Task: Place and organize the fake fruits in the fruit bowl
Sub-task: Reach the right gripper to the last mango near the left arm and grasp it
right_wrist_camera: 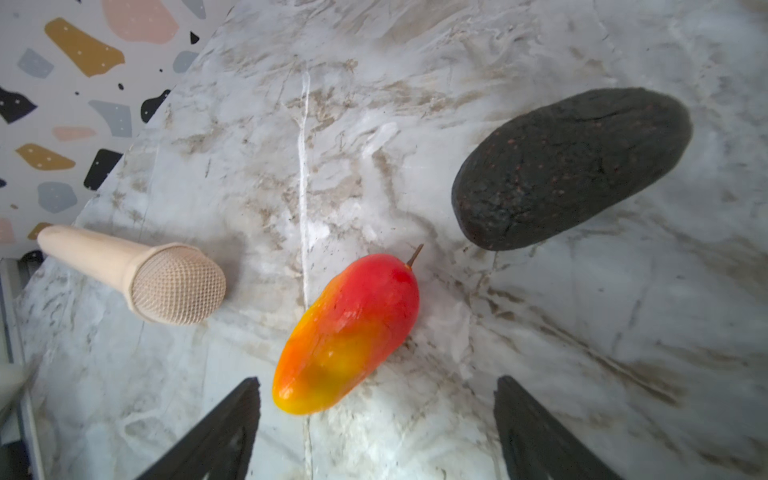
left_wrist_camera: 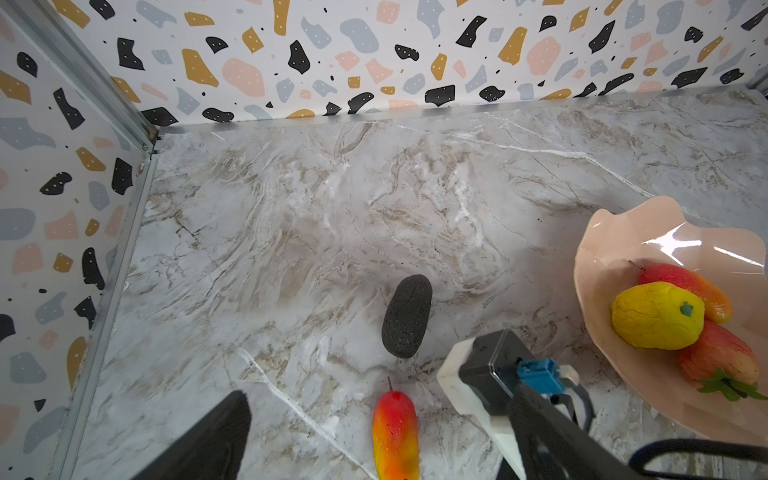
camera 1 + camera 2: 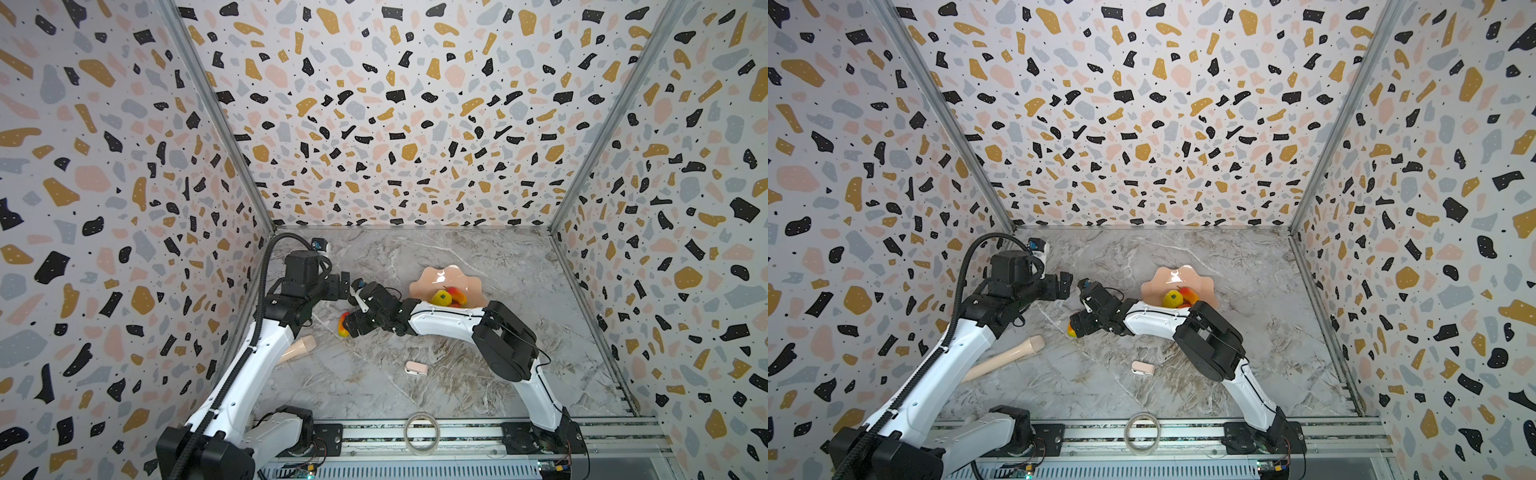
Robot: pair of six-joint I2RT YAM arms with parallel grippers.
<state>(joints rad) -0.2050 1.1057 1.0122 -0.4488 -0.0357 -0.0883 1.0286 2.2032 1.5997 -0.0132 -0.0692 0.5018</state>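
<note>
The peach-pink fruit bowl point(image 3: 440, 275) point(image 2: 623, 241) stands right of the table's middle. In it lie a bumpy yellow citrus point(image 2: 656, 316), a red-orange mango point(image 2: 690, 286) and a red strawberry point(image 2: 719, 353) with green leaves. A second mango point(image 1: 349, 332) point(image 3: 342, 327) lies on the marble left of the bowl. My right gripper point(image 1: 376, 415) hangs open just over it, the mango's yellow end between the fingers. The black oval point(image 1: 569, 166) point(image 2: 407, 316) lies just past that mango, hidden under the right arm in both top views. My left gripper point(image 3: 341, 286) hovers open beside the right wrist, holding nothing.
A beige microphone-shaped object point(image 1: 137, 274) point(image 3: 1017, 353) lies near the left wall, partly under the left arm. A small pale pink clip point(image 3: 415, 368) sits nearer the front. A clear tape ring point(image 3: 422, 432) rests on the front rail. Patterned walls close three sides.
</note>
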